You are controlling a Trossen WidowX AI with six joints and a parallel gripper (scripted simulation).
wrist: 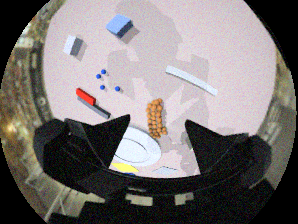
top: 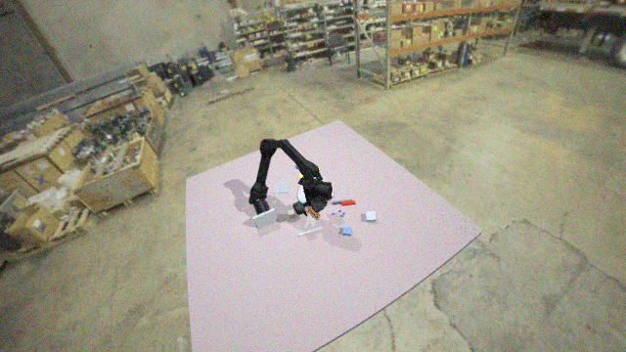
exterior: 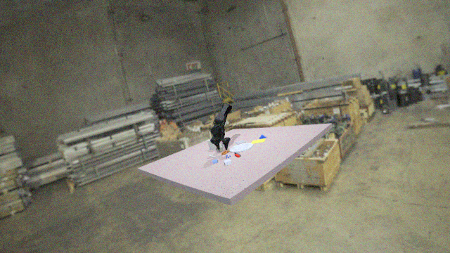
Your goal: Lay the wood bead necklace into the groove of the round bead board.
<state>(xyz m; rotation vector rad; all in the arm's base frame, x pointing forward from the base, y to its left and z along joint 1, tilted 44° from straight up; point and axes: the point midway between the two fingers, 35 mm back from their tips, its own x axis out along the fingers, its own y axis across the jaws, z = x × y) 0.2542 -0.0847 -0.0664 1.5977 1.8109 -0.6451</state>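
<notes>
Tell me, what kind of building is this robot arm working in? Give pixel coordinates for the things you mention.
Probably a warehouse or storage hall: tall metal racking with orange beams (top: 387, 34) stands loaded with boxes, open wooden crates (top: 117, 176) (exterior: 313, 169) hold jumbled goods, and the floor is bare, cracked concrete.

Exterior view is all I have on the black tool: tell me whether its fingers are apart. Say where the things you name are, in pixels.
Observer: The wrist view shows the black tool (top: 308, 209) (exterior: 222, 149) (wrist: 158, 119) wide open, holding nothing.
Operator: Then describe how the orange-brown wood bead necklace (top: 314, 213) (exterior: 225, 152) (wrist: 155, 117) lies.
Observer: It is bunched into a narrow clump, not spread into a ring.
Operator: Give me the surface of the round white bead board (top: 300, 197) (exterior: 242, 147) (wrist: 131, 148).
Observer: In the wrist view, a thin dark curved line runs inside its rim, with no beads along the part I can see.
</notes>
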